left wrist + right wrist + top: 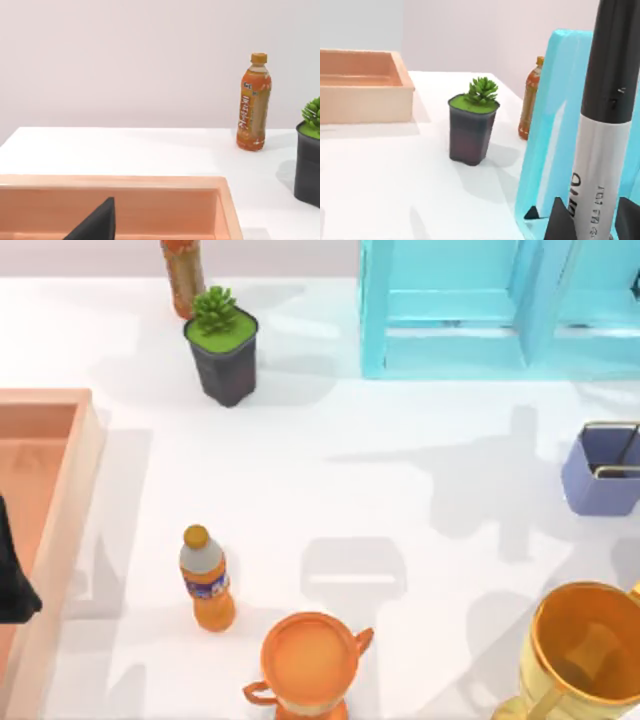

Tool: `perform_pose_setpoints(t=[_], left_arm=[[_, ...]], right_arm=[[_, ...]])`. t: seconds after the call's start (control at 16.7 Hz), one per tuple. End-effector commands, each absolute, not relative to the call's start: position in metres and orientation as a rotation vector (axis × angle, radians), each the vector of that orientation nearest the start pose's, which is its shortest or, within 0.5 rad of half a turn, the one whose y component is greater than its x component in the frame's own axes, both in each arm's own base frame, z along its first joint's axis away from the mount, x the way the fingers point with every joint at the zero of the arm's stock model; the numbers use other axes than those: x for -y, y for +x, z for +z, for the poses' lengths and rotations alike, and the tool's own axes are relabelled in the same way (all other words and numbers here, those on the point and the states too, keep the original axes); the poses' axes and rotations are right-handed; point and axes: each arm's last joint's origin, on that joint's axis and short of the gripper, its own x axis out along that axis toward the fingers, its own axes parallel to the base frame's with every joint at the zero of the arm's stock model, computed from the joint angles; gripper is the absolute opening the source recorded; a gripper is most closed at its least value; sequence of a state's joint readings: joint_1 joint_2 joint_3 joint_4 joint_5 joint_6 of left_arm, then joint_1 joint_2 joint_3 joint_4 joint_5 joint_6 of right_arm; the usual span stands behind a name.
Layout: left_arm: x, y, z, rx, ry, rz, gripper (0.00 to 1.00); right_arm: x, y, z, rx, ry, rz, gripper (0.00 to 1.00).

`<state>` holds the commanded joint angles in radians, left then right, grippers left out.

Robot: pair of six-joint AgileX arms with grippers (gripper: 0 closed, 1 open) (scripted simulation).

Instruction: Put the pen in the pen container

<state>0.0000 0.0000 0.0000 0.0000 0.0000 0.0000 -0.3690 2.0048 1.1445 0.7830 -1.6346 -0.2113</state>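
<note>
Right gripper has the pen. Dark fingers are clamped either side of the grey barrel, and the black end points away from them. The pen is in the air, close beside the turquoise rack, not in the box yet.

Step in hand, as I judge it, is carry and drop:
- Target is the pen container at the table's right edge, mid-depth. The golden trophy cup sits at the near right corner and the orange two-handled cup at the near edge. Don't confuse them with the box.
- Centre the pen over the opening and keep it along the box's axis. Get the tip below the gold wire rim before releasing. The box is small and probably light, so a rim strike could tip it.
- Stay clear of the rack on the way.

Left gripper is parked over the wooden tray at the left edge. Open or closed, can't tell.

Writing, near to far:
- Pen barrel: small dark print, not readable.
- Near bottle: blue label, illegible.
- Far bottle, at the far edge behind the plant pot: orange label with vertical white characters, unreadable.
</note>
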Motion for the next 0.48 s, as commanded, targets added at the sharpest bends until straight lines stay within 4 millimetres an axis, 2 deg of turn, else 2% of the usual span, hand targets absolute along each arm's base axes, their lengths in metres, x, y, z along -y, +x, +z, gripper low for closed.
perform_pose_setpoints(t=[0.24,0.48], left_arm=[[0.001,0.106,0.16,0.0,0.0,0.0,1.0],[0.001,0.106,0.16,0.0,0.0,0.0,1.0]], right_arm=[[0.109,0.376,0.187,0.021,-0.014,1.323,0.0],[0.109,0.375,0.188,0.02,-0.01,1.325,0.0]])
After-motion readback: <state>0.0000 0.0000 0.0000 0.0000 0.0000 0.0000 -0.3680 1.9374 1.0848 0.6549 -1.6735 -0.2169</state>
